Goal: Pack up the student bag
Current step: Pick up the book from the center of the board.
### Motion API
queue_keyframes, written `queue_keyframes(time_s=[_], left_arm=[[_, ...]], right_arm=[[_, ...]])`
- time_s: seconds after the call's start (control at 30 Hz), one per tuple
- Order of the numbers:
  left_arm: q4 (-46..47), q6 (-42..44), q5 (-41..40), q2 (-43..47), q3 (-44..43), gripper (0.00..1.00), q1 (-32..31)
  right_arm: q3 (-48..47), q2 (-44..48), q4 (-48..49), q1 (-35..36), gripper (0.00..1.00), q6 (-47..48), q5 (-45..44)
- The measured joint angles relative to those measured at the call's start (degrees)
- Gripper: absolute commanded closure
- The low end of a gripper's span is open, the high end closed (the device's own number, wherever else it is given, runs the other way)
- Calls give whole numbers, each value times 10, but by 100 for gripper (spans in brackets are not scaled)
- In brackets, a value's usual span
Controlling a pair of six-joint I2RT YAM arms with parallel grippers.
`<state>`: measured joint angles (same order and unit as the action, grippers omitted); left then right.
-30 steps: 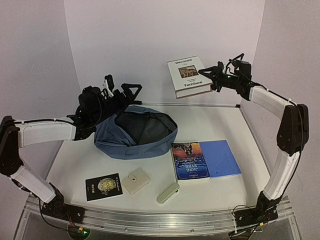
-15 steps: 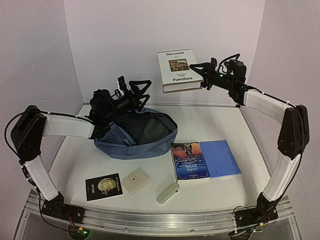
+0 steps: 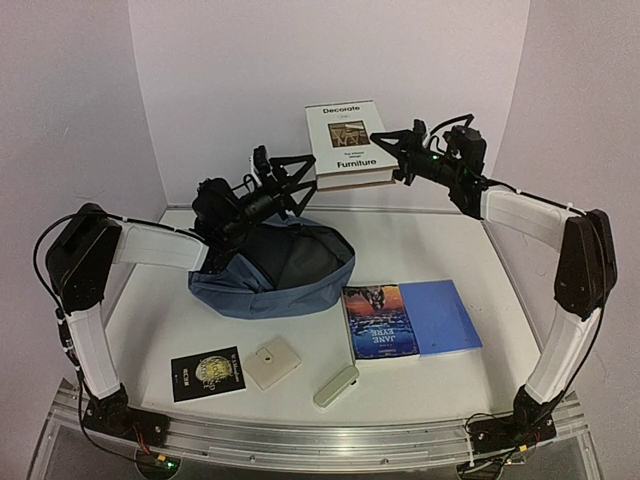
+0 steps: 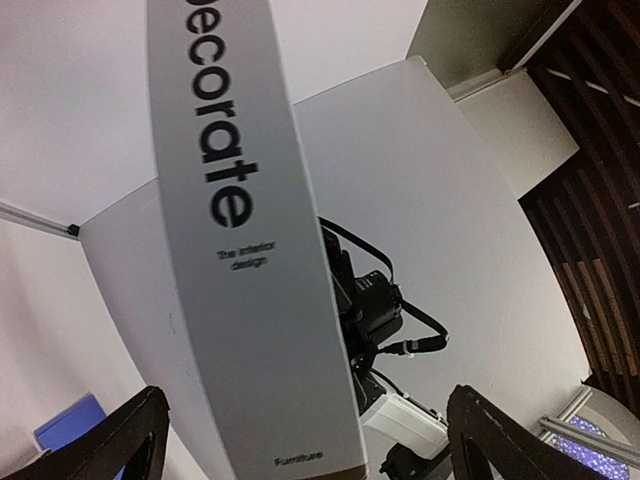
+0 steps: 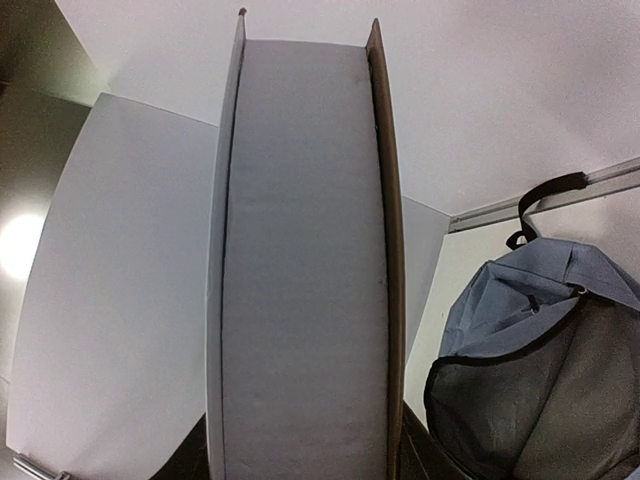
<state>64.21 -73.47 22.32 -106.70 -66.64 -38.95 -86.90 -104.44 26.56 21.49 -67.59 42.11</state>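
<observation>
Clamping a white book (image 3: 345, 140) above the far edge of the surface (image 3: 450, 250), the right tool (image 3: 397, 160) faced the left tool (image 3: 283, 172), splayed empty above the student bag (image 3: 250, 295).

Here's the white counter (image 3: 440, 250), boxed in by a plain pale-lilac back wall (image 3: 230, 80) behind it, a left side panel (image 3: 60, 110) and a right side panel (image 3: 590, 90) flanking it, all evenly lit. A thin metal rod (image 3: 440, 211) runs along the counter's far edge and a ribbed aluminium rail (image 3: 300, 437) crosses its near edge. High above the counter, the left wrist view catches dark wooden slats (image 4: 590, 130), and the right wrist view picks up a soft bright glow (image 5: 18, 245) on a grey surface.
</observation>
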Motion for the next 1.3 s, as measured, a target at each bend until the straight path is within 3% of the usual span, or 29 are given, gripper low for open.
queue_keyframes(time_s=[0.53,0.6,0.73,0.83,1.0,1.3], left_arm=[[2,2,40,-23,-20,51,-3],[-10,1,43,-24,-20,61,-3],[-27,8,52,-23,-20,76,-2],[-47,35,67,-11,-7,82,0],[-150,108,117,54,40,86,2],[-429,293,225,208,80,91,3]], right_arm=[[43,0,37,29,64,-1,8],[52,1,48,29,53,7,8],[63,5,60,28,18,21,24],[63,9,37,28,4,46,66],[60,22,-89,-8,2,168,164],[107,39,-183,-195,2,277,300]])
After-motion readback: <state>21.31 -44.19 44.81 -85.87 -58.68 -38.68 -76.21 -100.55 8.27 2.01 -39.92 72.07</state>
